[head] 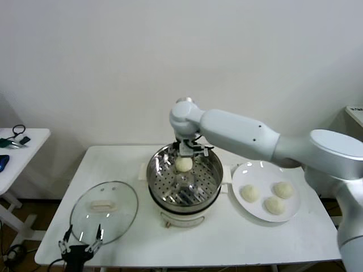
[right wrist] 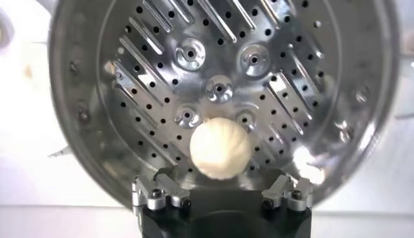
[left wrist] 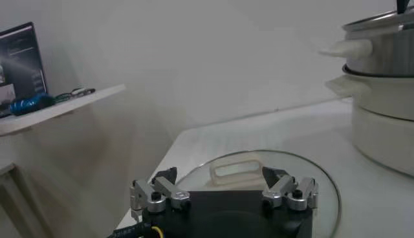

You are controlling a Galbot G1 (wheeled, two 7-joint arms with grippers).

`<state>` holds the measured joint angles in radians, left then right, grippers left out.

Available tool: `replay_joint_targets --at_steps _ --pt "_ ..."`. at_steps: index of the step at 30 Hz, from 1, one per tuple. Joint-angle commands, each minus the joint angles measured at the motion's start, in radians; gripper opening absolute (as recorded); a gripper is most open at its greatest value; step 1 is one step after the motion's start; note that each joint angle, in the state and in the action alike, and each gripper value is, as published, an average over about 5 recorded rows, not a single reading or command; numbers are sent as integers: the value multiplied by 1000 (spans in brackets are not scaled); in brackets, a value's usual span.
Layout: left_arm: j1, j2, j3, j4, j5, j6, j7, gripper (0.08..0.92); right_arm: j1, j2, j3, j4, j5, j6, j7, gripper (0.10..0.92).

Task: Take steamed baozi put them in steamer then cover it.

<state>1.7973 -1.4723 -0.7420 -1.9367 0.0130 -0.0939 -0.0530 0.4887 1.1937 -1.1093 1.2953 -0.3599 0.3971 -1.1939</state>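
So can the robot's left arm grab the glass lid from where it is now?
Probably yes. The left gripper sits open at the near edge of the cover, its white handle just ahead with nothing between. The right gripper is away over the steamer.

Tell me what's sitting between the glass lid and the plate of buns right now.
In the head view, the steamer stands between the cover and the plate, with the right gripper above its basket.
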Motion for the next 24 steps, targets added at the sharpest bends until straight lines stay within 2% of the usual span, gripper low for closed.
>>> replay_joint_targets --at_steps 1,7,13,17,24 --pt "6 2 1 -2 1 -3 -1 823 215 -274 -183 130 498 -421 190 823" --pt "17 8 3 -8 -2 -9 -5 823 225 -419 -215 134 739 -634 156 823" --pt "19 9 8 -11 -1 -9 -5 823 153 -530 -215 107 861 -697 113 823" --pt "20 10 11 -14 -1 -8 -4 823 39 -572 -166 79 790 -693 87 823" --pt "21 11 9 -24 0 -2 -4 823 -221 -588 0 -7 548 -635 66 823"
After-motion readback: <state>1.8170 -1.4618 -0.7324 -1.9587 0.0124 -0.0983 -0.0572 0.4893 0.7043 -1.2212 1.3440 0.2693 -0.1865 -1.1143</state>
